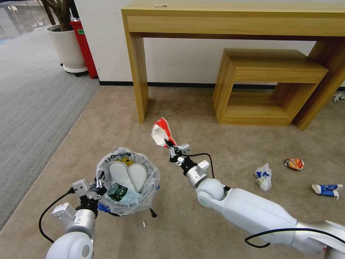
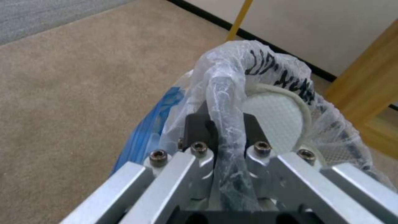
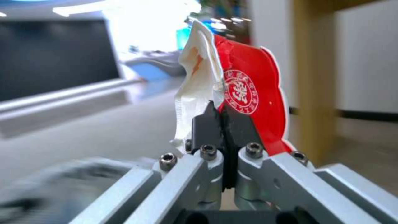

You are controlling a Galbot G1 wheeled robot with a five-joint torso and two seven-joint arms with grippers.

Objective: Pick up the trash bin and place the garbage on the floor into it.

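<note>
Head view: the left gripper pinches the trash bin by its rim at nine o'clock, while the right gripper holds the red packet aloft at center.

Left wrist view: the jaws clamp the bagged rim (slippers already inside).

Right wrist view: the fingers squeeze the packet; by my reading the step is carrying, and next the packet needs bringing over the bin's mouth.

Trash bin walls mostly hidden under clear bag; in left wrist view bin rim hidden between left pincer fingers. Slippers lower halves buried in bin. Tiny white speck on floor, too small to tell. Right wrist view background blurred. Wooden counter cut off at right edge.
</note>
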